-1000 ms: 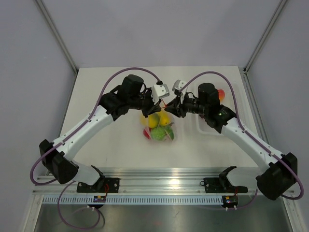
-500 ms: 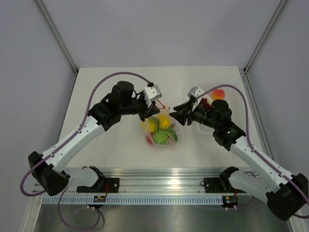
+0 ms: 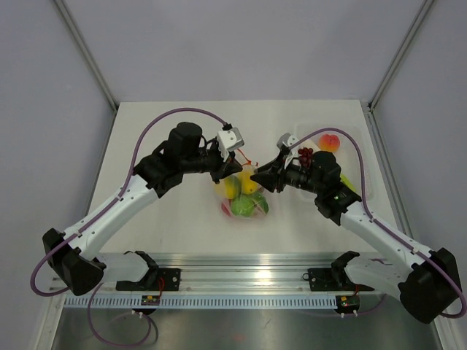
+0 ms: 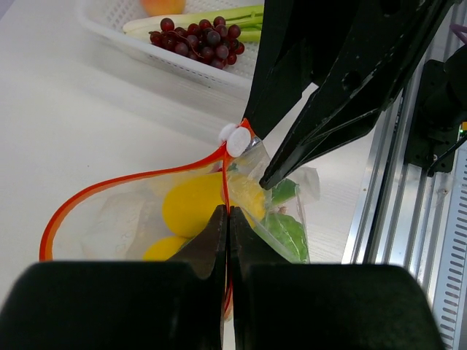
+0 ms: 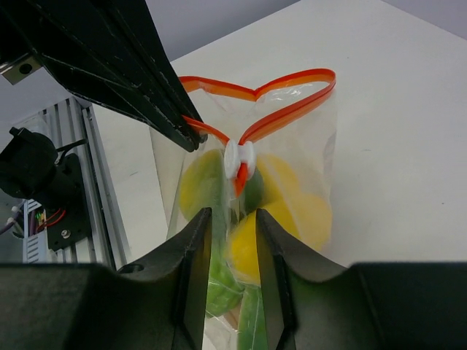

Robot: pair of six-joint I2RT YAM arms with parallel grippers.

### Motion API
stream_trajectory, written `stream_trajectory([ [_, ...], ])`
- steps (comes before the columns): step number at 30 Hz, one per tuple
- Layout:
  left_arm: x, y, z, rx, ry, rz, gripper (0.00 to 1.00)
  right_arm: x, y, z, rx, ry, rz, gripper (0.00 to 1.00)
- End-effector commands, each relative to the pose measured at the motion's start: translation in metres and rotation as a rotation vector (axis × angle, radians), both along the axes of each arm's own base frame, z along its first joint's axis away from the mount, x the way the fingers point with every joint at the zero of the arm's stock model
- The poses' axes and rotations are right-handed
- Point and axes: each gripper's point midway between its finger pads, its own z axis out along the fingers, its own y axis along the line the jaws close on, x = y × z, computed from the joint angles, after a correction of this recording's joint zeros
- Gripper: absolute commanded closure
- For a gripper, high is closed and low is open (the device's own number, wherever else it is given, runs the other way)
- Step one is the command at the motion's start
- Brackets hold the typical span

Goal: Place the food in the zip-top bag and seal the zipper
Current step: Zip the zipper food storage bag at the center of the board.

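The zip-top bag (image 3: 244, 195) stands at mid-table holding food: yellow lemons (image 4: 191, 204), green pieces (image 4: 288, 233) and something red (image 3: 225, 208). Its red-orange zipper (image 5: 292, 79) gapes in a loop, closed only at the white slider (image 5: 239, 159). My left gripper (image 4: 228, 210) is shut on the zipper strip beside the slider, at the bag's top (image 3: 235, 169). My right gripper (image 5: 233, 213) is open, its jaws either side of the bag's edge just below the slider (image 3: 257, 175). More food lies in the tray: purple grapes (image 4: 197, 36) and a red-orange round fruit (image 3: 330, 141).
The white tray (image 3: 363, 186) sits at the right, behind my right arm, and also holds a pale green stalk (image 4: 219, 18). The aluminium rail (image 3: 241, 273) runs along the near edge. Both grippers' fingers are close together over the bag.
My right gripper drew back toward the tray, then returned left to the bag's edge. The left arm shifted left early on and has since held still with the zipper.
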Motion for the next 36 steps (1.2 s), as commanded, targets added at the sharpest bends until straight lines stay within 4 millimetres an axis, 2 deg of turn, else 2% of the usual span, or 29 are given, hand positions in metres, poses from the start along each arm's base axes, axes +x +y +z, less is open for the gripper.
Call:
stream_trajectory([
  [1, 0.001, -0.007, 0.033, -0.09, -0.077, -0.025, 1.0, -0.003, 0.012, 0.035, 0.067, -0.076, 0.049, 0.62],
  [9, -0.001, -0.006, 0.027, -0.079, -0.066, -0.029, 1.0, -0.005, 0.029, 0.04, 0.088, -0.078, 0.079, 0.63],
  [15, 0.0, -0.004, 0.022, -0.064, -0.068, -0.023, 1.0, -0.003, 0.029, 0.046, 0.096, -0.086, 0.064, 0.62],
  [16, 0.0, -0.003, 0.02, -0.058, -0.067, -0.019, 1.0, -0.002, 0.028, 0.046, 0.094, -0.083, 0.05, 0.6],
  [20, -0.001, 0.0, 0.017, -0.04, -0.071, -0.016, 1.0, 0.0, 0.013, 0.052, 0.1, -0.108, -0.031, 0.42],
  [23, -0.002, 0.002, 0.017, -0.039, -0.08, -0.018, 1.0, 0.003, 0.002, 0.053, 0.083, -0.128, -0.094, 0.36],
  [27, -0.004, 0.001, 0.019, -0.048, -0.084, -0.027, 1.0, 0.006, -0.002, 0.05, 0.066, -0.12, -0.122, 0.27],
  [32, -0.005, 0.001, 0.021, -0.054, -0.08, -0.027, 1.0, 0.012, 0.001, 0.04, 0.048, -0.087, -0.127, 0.26],
  [36, -0.006, 0.001, 0.023, -0.056, -0.083, -0.031, 1.0, 0.01, 0.01, 0.032, 0.062, -0.048, -0.089, 0.3],
])
